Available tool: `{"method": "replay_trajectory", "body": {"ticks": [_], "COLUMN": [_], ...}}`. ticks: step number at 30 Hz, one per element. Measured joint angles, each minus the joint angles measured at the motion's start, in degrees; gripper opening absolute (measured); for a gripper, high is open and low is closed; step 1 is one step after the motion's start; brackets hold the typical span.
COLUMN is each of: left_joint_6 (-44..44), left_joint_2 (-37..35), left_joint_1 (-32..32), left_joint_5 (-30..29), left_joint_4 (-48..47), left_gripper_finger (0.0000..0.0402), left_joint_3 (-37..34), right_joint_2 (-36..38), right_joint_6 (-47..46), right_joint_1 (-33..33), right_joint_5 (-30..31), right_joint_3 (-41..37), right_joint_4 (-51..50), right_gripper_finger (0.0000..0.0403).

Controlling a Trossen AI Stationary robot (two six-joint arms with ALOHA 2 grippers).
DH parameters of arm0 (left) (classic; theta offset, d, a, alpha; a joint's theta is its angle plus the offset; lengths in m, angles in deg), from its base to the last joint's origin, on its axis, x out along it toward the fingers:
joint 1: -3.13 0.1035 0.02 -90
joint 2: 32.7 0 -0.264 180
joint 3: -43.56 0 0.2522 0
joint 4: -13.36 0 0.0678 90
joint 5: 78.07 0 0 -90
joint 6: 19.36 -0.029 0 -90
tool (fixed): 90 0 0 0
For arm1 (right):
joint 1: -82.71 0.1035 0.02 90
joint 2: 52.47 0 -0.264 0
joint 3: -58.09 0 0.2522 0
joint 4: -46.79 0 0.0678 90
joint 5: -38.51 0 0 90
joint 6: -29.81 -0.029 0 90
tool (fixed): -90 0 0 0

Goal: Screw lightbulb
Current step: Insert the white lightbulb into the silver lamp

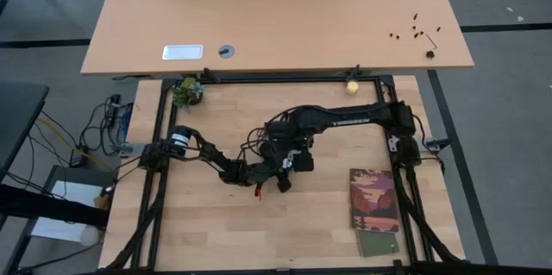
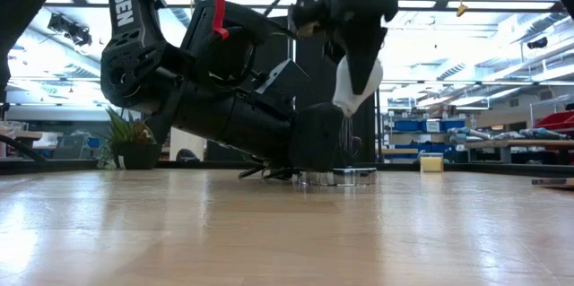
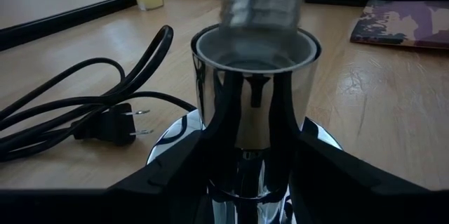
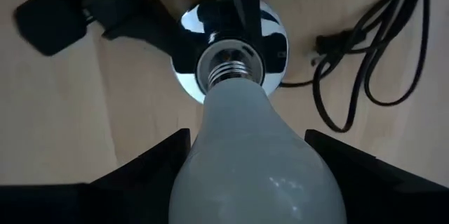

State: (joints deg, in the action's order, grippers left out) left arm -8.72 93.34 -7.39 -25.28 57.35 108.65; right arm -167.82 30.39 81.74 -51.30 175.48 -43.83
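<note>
Both grippers gripping: right gripper [image 4: 245, 175] clamping the lightbulb [image 4: 245, 147] base-down, hanging just above the socket [image 3: 256, 48], left gripper [image 3: 245, 182] pinching the socket's stem, axes nearly lining up.

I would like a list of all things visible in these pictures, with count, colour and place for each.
lightbulb: one, white, held above the socket, screw base pointing into it
socket: one, silver, table middle
cord: one, black, beside the socket
booklet: one, reddish cover, table's right part
plant: one, green, far left corner
candle: one, yellowish, far edge
left gripper: dark, around the socket
right gripper: dark, gripping the lightbulb
</note>
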Motion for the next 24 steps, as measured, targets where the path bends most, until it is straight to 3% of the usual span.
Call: {"method": "replay_trajectory", "body": {"ticks": [16, 24], "left_joint_6": [-0.1, -0.1], "left_joint_2": [0.0, 0.0], "left_joint_1": [0.0, 0.0], "left_joint_5": [-0.4, -0.3], "left_joint_4": [0.5, 0.6], "left_gripper_finger": [0.0218, 0.0218], "left_joint_3": [0.0, 0.0], "right_joint_2": [-0.9, -0.9], "right_joint_6": [2.8, 1.1], "right_joint_1": [1.0, 0.8], "right_joint_5": [-3.0, -2.4], "right_joint_3": [0.0, 0.0], "right_joint_4": [10.4, 4.6], "right_gripper_finger": [0.0279, 0.0279]}}
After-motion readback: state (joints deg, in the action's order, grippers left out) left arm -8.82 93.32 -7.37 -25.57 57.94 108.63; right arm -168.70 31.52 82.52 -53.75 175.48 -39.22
